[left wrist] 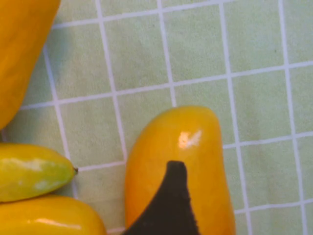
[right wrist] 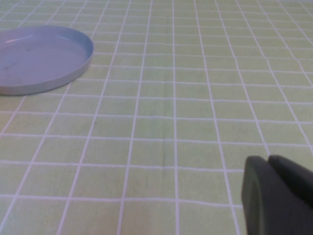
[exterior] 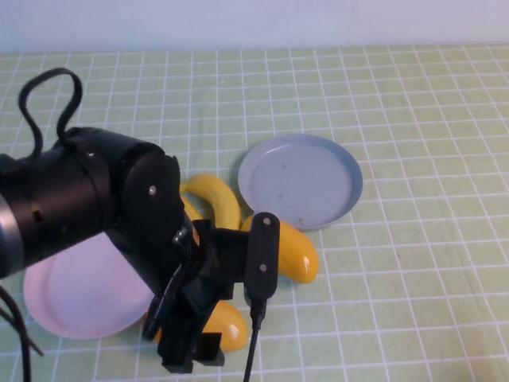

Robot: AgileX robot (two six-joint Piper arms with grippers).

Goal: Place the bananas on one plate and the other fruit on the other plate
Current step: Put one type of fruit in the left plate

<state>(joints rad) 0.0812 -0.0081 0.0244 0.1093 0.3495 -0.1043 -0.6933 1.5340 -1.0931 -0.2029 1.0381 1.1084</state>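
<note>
My left gripper (exterior: 193, 350) hangs low over the front mango-like fruit (exterior: 229, 326), near the table's front edge. In the left wrist view this fruit (left wrist: 195, 147) lies partly under one black finger (left wrist: 172, 205); the jaws stand open (left wrist: 247, 191) and hold nothing. The second mango-like fruit (exterior: 296, 251) lies just in front of the grey-blue plate (exterior: 301, 179), which is empty. One banana (exterior: 216, 197) lies left of that plate, its greenish tip (left wrist: 32, 171) close to the front fruit. The pink plate (exterior: 75, 290) is empty, partly behind my left arm. My right gripper (right wrist: 269, 159) is shut and empty, low over the cloth.
A green checked cloth (exterior: 413, 278) covers the table. My bulky left arm (exterior: 87, 199) and its cable hide the middle left. The grey-blue plate (right wrist: 39, 56) also shows in the right wrist view, well away from that gripper.
</note>
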